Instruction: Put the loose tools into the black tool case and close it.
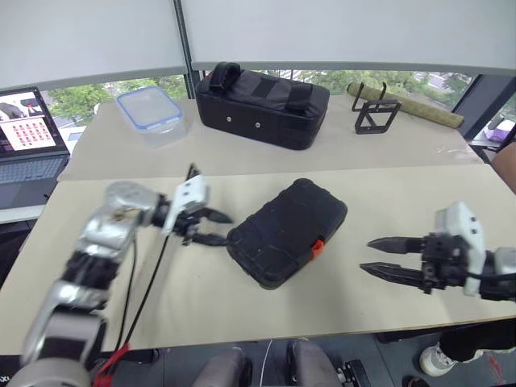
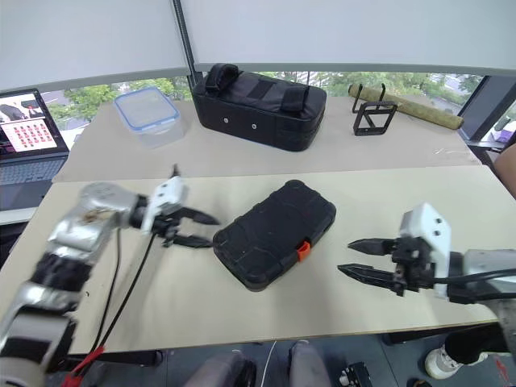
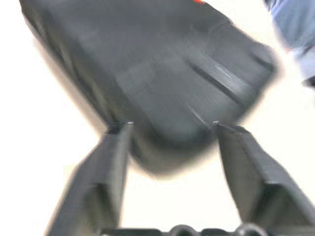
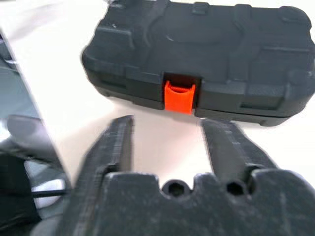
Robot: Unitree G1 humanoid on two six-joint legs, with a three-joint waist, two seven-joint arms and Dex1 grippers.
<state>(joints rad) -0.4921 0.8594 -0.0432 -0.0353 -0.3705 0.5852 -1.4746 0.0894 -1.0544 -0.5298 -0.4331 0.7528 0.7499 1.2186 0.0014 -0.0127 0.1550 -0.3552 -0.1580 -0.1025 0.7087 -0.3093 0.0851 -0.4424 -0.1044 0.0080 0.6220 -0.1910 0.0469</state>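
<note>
Your black tool case (image 1: 287,232) lies shut on the table (image 1: 201,306), textured lid up, orange latch (image 4: 179,96) fastened; both the left gripper (image 1: 213,227) and the right gripper (image 1: 385,256) are released, empty.

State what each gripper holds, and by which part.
Nothing. The left gripper and right gripper are open and empty, either side of the closed black case.

A: What lies ahead of the left gripper (image 3: 172,125)?
B: The black tool case (image 3: 147,69), shut, at twelve o'clock, on a pale table (image 3: 39,128).
A: And its fingers (image 3: 106,172)?
B: Spread apart, tips at the case's near edge, gripping nothing.
</note>
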